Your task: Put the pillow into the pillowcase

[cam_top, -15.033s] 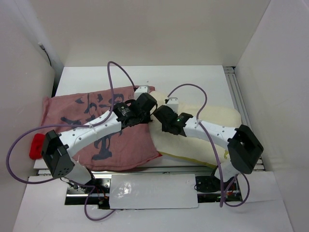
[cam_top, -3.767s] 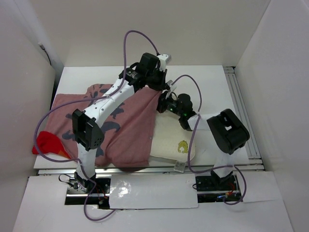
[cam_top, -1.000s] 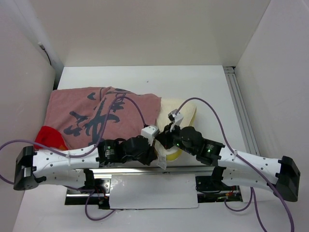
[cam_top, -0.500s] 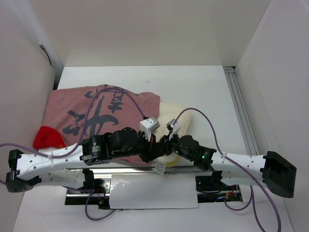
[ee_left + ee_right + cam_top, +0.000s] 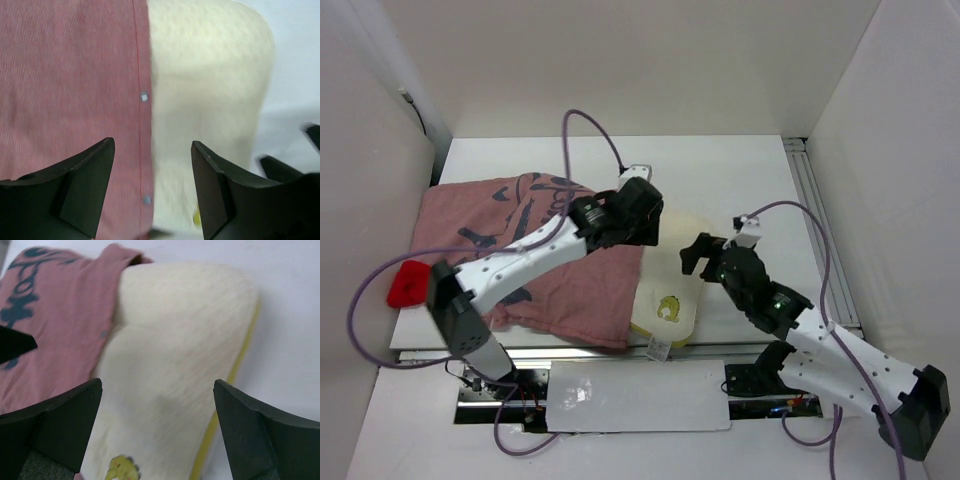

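The pillowcase (image 5: 535, 260) lies faded-pink side up on the left of the table, with dark markings on it. The pillow (image 5: 672, 280) is partly inside it; a cream strip sticks out on the right, showing a yellow emblem (image 5: 670, 307) and a white tag (image 5: 657, 349). My left gripper (image 5: 642, 232) hovers open over the pillowcase's hem (image 5: 142, 100), holding nothing, its fingers (image 5: 85, 175) astride hem and pillow (image 5: 205, 75). Just right of the pillow, my right gripper (image 5: 698, 258) stands open and empty above the pillow (image 5: 175, 340), with the emblem (image 5: 120, 467) below it.
White walls close in the table on three sides. A metal rail (image 5: 815, 220) runs along the right edge. A white plate (image 5: 640, 395) lies between the arm bases. A bright red corner of cloth (image 5: 408, 283) hangs at the left edge. Purple cables loop over both arms.
Both grippers have opened and let go near the table's front edge. The left arm has swung up and back over the hem; the right arm has drawn back to the right.
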{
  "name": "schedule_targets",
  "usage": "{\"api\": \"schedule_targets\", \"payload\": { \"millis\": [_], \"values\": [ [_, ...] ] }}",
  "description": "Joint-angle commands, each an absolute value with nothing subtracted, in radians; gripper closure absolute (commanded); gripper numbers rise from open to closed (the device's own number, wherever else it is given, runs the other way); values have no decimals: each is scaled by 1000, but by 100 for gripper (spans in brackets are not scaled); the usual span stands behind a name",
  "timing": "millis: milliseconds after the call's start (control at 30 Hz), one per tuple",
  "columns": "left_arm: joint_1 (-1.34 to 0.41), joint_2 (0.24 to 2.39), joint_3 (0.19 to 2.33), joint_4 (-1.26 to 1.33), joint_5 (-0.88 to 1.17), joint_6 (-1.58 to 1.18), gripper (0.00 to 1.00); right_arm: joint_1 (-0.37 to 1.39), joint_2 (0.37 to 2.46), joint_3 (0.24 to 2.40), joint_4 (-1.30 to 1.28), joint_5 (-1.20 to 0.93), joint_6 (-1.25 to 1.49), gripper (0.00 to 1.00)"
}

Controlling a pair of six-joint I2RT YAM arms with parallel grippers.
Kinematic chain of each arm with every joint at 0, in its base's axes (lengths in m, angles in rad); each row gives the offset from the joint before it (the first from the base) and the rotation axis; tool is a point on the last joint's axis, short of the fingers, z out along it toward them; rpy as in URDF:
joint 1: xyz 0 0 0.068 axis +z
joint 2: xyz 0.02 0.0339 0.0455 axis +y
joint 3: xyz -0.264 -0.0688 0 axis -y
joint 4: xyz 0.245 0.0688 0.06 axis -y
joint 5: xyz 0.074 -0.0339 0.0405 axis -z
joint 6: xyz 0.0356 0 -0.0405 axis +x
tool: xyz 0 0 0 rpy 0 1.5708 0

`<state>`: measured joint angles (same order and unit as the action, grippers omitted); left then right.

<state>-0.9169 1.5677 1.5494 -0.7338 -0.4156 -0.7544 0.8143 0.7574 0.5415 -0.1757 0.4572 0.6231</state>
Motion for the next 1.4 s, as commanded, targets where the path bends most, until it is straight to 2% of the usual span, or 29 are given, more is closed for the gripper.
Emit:
{"api": "schedule_targets", "payload": {
  "millis": [0, 133, 233, 300, 333, 400, 433, 500, 533, 567, 633, 700, 733, 767, 800, 933, 1167, 1300, 1367],
  "values": [
    [-879, 1754, 1700, -824, -411, -658, 25, 659, 801, 610, -333, 384, 684, 1],
    [-844, 1897, 1788, -867, -393, -617, 25, 383, 899, 615, -310, 59, 611, 1],
    [-819, 1974, 1822, -888, -393, -629, 29, 269, 966, 585, -240, -172, 572, 1],
    [-793, 2008, 1842, -942, -422, -661, 34, 255, 1014, 575, -204, -259, 557, 1],
    [-793, 2020, 1842, -951, -422, -670, 42, 255, 1025, 565, -165, -297, 557, 1],
    [-784, 2042, 1842, -951, -434, -679, 52, 276, 1061, 555, -123, -310, 546, 1],
    [-784, 2042, 1842, -951, -434, -680, 67, 308, 1078, 555, -89, -322, 546, 1],
    [-775, 2062, 1853, -963, -434, -680, 83, 343, 1130, 564, -63, -322, 546, 1],
    [-775, 2062, 1868, -963, -434, -680, 94, 362, 1149, 565, -43, -322, 535, 1],
    [-775, 2062, 1877, -963, -434, -680, 100, 391, 1170, 574, -43, -312, 535, 1],
    [-765, 2046, 1888, -942, -446, -666, 100, 413, 1238, 584, -2, -311, 525, 3],
    [-765, 2028, 1901, -919, -434, -629, 100, 413, 1293, 584, 38, -339, 514, 28],
    [-776, 2007, 1928, -919, -434, -617, 100, 422, 1307, 594, 87, -383, 502, 44],
    [-776, 1994, 1928, -892, -423, -605, 100, 422, 1318, 594, 112, -397, 502, 74],
    [-787, 1979, 1940, -879, -413, -576, 100, 436, 1327, 594, 145, -397, 480, 100],
    [-807, 1898, 1962, -824, -333, -502, 100, 492, 1245, 584, 282, -452, 375, 100],
    [-900, 1799, 2069, -813, -308, -439, 100, 598, 971, 408, 818, -462, 334, 100],
    [-968, 1776, 2135, -825, -310, -416, 100, 646, 969, 305, 1076, -408, 313, 100],
    [-999, 1766, 2155, -825, -299, -425, 100, 678, 1044, 296, 1158, -347, 313, 100]
  ]
}}
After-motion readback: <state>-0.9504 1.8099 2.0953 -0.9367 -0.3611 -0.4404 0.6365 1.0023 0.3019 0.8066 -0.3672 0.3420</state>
